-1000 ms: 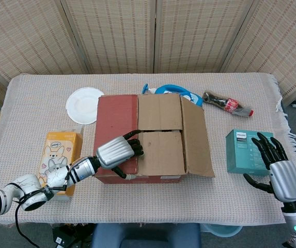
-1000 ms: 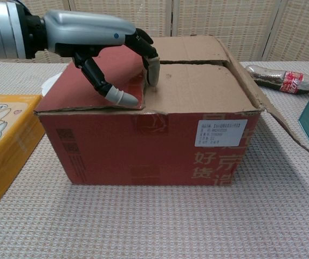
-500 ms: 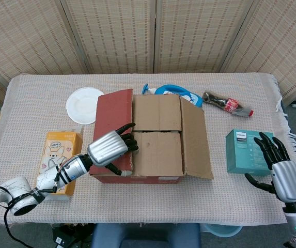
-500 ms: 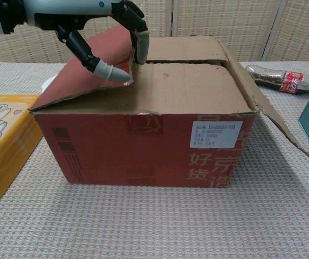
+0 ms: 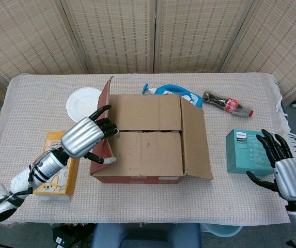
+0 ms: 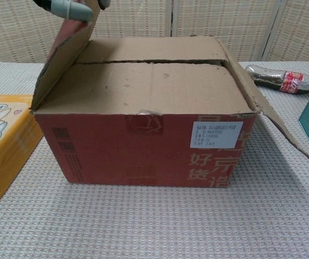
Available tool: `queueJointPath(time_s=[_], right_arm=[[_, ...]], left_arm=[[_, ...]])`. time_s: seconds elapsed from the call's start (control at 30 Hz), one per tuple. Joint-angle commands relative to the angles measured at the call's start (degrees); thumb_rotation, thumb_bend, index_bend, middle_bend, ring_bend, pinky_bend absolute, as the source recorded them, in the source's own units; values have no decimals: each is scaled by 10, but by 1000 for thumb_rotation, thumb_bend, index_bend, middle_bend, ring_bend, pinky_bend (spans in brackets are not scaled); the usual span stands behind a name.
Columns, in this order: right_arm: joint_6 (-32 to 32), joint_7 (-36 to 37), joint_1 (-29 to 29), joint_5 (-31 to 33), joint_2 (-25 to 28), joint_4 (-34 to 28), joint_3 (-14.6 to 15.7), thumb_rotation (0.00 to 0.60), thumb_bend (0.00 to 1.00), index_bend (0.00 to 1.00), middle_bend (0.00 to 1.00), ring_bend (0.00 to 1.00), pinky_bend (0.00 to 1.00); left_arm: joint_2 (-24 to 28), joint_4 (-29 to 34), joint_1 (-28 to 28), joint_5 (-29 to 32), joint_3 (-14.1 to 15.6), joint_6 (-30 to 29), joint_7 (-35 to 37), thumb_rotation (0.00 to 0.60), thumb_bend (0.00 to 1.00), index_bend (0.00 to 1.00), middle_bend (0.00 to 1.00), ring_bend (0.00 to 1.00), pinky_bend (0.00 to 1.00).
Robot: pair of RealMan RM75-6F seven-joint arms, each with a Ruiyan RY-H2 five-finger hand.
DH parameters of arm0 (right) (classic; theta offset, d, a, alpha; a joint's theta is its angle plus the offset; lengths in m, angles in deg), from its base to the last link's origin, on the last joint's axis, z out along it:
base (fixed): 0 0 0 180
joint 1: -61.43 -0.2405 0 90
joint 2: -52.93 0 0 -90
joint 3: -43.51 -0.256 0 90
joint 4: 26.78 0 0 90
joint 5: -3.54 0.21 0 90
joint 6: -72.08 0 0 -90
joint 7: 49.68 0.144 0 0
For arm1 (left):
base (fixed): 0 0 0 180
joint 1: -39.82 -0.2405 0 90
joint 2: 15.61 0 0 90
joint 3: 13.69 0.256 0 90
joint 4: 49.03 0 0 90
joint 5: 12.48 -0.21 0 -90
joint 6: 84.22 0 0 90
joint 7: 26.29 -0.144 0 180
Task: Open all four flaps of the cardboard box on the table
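The red-printed corrugated cardboard box (image 5: 148, 139) sits at the centre of the woven beige tablecloth (image 5: 34, 103). Its left flap (image 6: 62, 51) stands nearly upright, pinched at its free edge by the silver-shelled left hand (image 5: 88, 137); the right flap (image 5: 195, 139) slopes outward at 3 o'clock, and the two plain brown inner flaps (image 6: 143, 81) lie flat and closed. The right hand (image 5: 281, 165), fingers spread and holding nothing, hovers at 4 o'clock beside a teal carton (image 5: 243, 152).
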Motion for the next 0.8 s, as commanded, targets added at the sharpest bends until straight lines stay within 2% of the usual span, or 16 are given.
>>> queueJointPath(time_s=[0.03, 0.53, 0.8], right_arm=[[0, 2, 0, 0, 0, 1, 0, 600, 233, 4, 44, 133, 0], [-5, 11, 5, 2, 2, 6, -2, 600, 233, 4, 45, 135, 0], [-5, 12, 4, -4, 4, 5, -1, 600, 233, 4, 45, 135, 0]], left_arm=[[14, 4, -10, 4, -1, -8, 6, 307, 251, 429, 424, 354, 0], [80, 9, -54, 10, 5, -22, 29, 307, 252, 428, 424, 354, 0], [89, 9, -70, 8, 3, -33, 36, 307, 251, 429, 424, 354, 0]])
